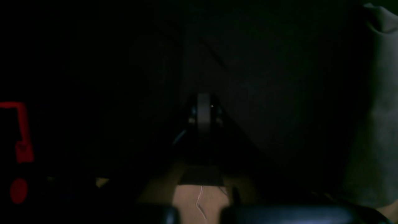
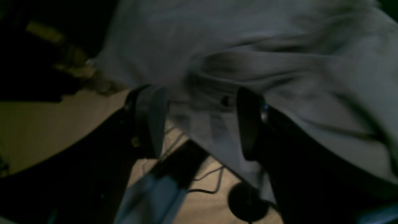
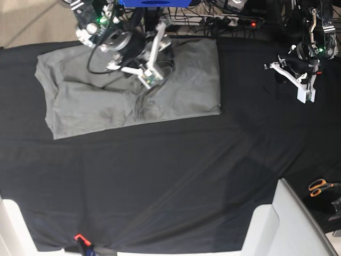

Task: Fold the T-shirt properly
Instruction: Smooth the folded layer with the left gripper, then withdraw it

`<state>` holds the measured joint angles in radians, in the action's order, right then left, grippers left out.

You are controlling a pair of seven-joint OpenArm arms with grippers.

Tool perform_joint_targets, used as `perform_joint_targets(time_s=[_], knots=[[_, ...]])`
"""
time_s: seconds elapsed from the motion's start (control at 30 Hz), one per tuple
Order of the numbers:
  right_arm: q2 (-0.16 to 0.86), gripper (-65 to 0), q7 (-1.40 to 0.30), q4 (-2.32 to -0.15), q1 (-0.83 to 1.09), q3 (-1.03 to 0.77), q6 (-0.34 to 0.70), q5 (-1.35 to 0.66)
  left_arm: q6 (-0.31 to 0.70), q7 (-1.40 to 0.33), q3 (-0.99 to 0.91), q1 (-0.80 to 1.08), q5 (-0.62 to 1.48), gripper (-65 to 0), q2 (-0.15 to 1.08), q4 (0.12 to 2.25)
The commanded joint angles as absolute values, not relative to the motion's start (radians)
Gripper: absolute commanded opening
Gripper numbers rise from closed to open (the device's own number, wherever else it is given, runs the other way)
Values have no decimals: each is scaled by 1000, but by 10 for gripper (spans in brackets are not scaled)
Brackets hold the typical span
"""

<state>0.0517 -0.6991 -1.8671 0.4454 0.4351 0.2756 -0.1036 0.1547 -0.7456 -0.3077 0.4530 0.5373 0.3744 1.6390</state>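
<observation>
T-shirt (image 3: 176, 80) collar hidden under right pincer (image 2: 199, 121); left view dark.

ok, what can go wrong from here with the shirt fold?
1. The right gripper has open jaws hovering above bunched fabric of the plain light grey cotton T-shirt; closing on it may pinch several layers and drag the half-made fold crooked.
2. The left gripper, shut and empty, sits off the shirt over the large black cloth, so nothing pins the far side; a one-sided pull may shift the whole shirt.
</observation>
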Motion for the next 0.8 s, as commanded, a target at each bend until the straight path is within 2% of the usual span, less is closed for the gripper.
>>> perform_joint_targets(time_s=[0.0, 0.07, 0.13, 0.23, 0.33, 0.57, 0.77], knots=[[53, -309, -676, -1891, 443, 424, 271, -110, 194, -733, -278, 472, 553, -650, 384, 1702], [54, -312, -676, -1917, 443, 383, 271, -111, 203, -737, -200, 490, 553, -650, 358, 1790], [54, -354, -676, -1943, 450, 318, 271, -114, 157, -737, -150, 499, 549, -650, 302, 1834], [47, -479, -673, -1954, 469, 179, 274, -116, 108, -734, -82, 490, 544, -650, 216, 1834], [36, -647, -627, -1951, 475, 39, 275, -142, 50, -731, -7, 455, 472, -650, 156, 1813], [38, -642, -595, -1945, 487, -262, 277, -450, 24, -731, 85, 400, 294, -650, 54, 1756], [39, -642, -625, -1945, 495, -352, 277, -479, 24, -731, 139, 372, 269, -650, 36, 1672]])
